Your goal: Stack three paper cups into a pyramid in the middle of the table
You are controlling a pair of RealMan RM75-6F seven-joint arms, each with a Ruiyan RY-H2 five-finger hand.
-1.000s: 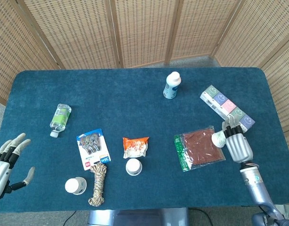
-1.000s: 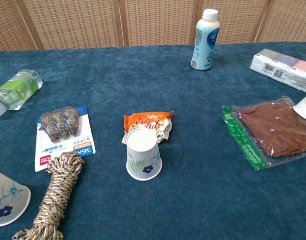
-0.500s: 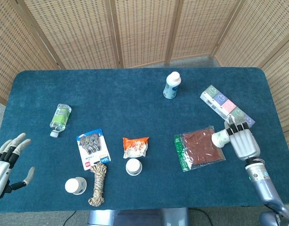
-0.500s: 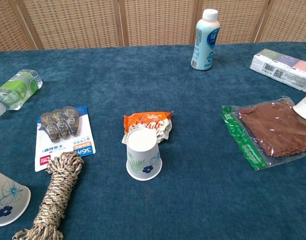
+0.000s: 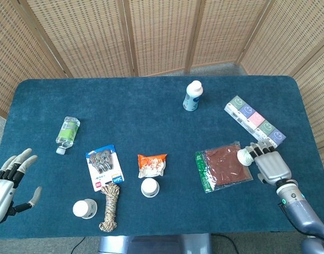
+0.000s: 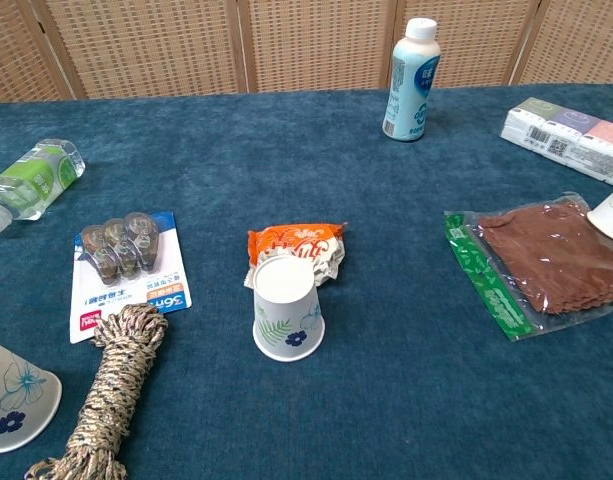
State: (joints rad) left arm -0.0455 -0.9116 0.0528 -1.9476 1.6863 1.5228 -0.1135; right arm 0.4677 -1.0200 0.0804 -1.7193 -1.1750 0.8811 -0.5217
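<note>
Cup (image 5: pixel 245 156) sits on the brown pouch (image 5: pixel 225 166), touching the right robot hand (image 5: pixel 268 163) fingertips, grip unconfirmed; remaining cups (image 5: pixel 149 187) stand well leftward, nearer the idle, spread left robot hand (image 5: pixel 8 182).

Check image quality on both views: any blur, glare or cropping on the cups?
Head view: sharp, even light, no glare; the cup by the right robot hand looks small. Chest view: crisp, soft shadow under the middle cup; left cup and right cup are cropped by the frame edges.
</note>
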